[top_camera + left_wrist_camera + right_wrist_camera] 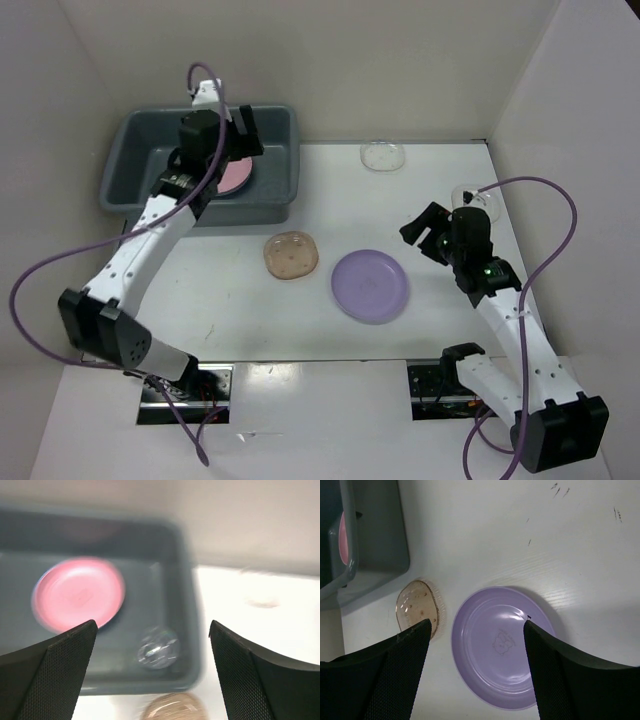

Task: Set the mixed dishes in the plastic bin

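Observation:
The dark gray plastic bin (130, 170) stands at the back left with a pink plate (237, 177) inside. My left gripper (222, 140) hovers open over it, holding nothing. The left wrist view, blurred, shows the pink plate (77, 594) and a small clear cup (157, 647) lying on the floor of the bin (185, 580), below the left gripper (152, 625). A tan speckled dish (292, 255) and a lavender plate (370, 285) lie mid-table. My right gripper (428, 235) hangs open to the right of the lavender plate (502, 647), apart from it.
A clear shallow bowl (383, 156) sits at the back of the table, and another clear bowl (478, 197) lies just behind the right arm. White walls close in the left, back and right sides. Purple cables loop off both arms.

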`<act>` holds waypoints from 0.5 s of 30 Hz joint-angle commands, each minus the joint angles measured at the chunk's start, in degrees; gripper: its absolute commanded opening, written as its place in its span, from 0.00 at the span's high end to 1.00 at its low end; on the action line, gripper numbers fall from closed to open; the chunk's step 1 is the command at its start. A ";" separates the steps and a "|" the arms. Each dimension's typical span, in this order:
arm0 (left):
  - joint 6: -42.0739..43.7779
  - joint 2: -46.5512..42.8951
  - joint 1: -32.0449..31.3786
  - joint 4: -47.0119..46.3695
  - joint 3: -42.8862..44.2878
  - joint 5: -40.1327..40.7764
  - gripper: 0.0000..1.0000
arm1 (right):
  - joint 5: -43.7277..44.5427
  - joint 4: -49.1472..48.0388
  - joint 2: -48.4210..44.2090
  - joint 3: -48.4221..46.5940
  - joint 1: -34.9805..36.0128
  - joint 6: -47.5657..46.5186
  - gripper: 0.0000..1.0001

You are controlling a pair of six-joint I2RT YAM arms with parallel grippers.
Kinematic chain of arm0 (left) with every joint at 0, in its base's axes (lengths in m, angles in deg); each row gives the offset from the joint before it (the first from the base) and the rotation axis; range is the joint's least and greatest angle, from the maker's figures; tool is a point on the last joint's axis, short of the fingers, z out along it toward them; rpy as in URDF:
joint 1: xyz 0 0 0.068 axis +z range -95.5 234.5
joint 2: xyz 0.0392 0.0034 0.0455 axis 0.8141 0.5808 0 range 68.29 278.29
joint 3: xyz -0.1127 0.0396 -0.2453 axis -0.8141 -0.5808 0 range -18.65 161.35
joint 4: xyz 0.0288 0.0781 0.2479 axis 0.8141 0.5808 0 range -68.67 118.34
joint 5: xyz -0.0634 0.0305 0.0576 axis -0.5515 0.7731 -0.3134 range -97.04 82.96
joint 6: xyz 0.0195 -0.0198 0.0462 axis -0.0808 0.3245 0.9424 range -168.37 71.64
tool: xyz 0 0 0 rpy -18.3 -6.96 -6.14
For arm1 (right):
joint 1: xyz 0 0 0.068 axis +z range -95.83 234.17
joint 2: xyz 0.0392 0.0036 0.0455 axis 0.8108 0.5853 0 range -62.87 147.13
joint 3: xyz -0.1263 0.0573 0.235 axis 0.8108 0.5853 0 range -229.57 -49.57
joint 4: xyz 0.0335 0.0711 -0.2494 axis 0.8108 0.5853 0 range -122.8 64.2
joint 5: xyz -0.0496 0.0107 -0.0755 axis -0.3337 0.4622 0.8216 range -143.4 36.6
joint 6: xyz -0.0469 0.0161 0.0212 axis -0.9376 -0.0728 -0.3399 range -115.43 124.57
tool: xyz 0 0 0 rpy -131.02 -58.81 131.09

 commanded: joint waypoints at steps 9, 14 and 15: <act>-11.86 -13.70 -11.65 -1.18 -22.43 -27.27 0.00 | -0.04 -1.68 2.97 -2.22 0.53 -1.23 0.20; -12.48 -12.92 -16.67 -1.70 -30.81 -29.65 0.01 | -0.04 -2.73 4.82 -2.75 0.53 -1.76 0.20; -13.01 -11.52 -17.64 -2.40 -31.87 -29.66 0.03 | -0.04 -2.74 5.52 -2.75 0.53 -1.76 0.20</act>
